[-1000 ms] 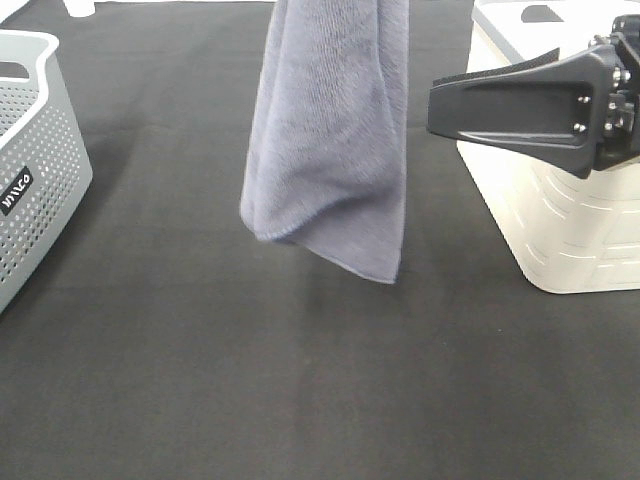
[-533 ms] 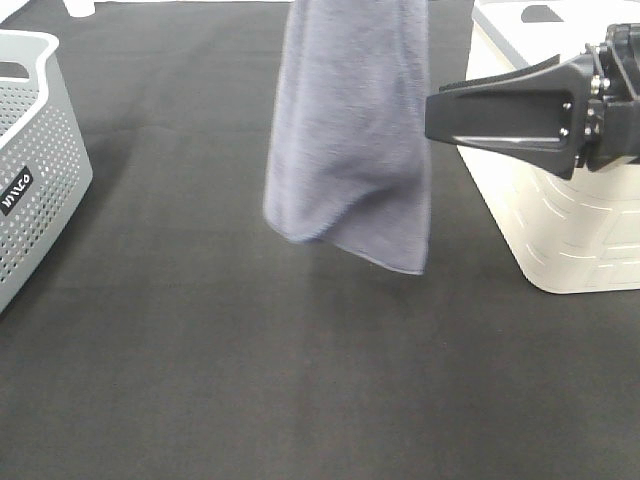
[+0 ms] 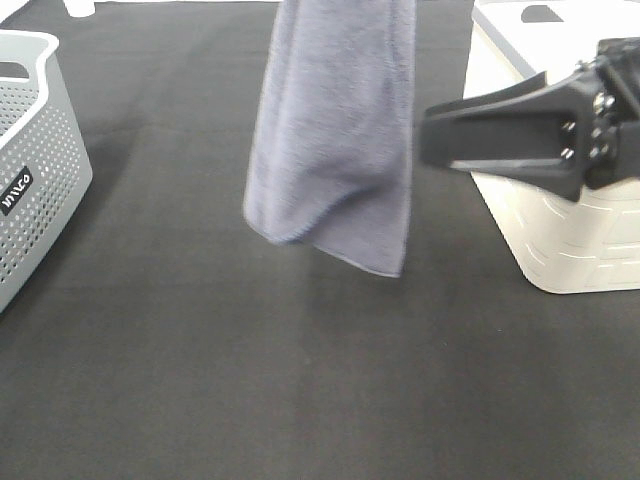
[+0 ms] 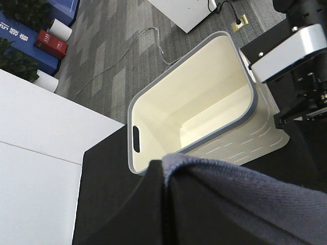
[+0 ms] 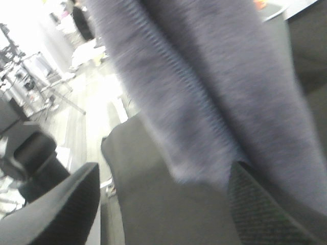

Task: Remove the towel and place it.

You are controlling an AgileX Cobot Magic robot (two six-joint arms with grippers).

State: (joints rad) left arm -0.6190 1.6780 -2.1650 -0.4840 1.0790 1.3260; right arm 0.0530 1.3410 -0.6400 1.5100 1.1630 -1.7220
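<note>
Swinging back from its drift to the right, the towel (image 3: 335, 140) hung a little further left than half a second before, while the right gripper (image 3: 425, 135) had crept left, so its tips sat just beside the cloth's right edge.

We saw the towel dangling clear of the black table covering (image 3: 300, 380), between the grey perforated basket (image 3: 40, 150) on the left and the cream bin (image 3: 560, 230) on the right, its top running out of the high view. The left gripper (image 4: 164, 171) was clamped on the upper part of the cloth, with the bin's open mouth below it in the wrist view. The right one's jaws stood wide apart with nothing between them yet.

We judged the cloth light, limp and prone to sway, so it would fold wherever it was unsupported. Its terry pile should give the pads a good bite. A second hold on the hanging right edge, near the hem, looked the sensible place to steady it.
</note>
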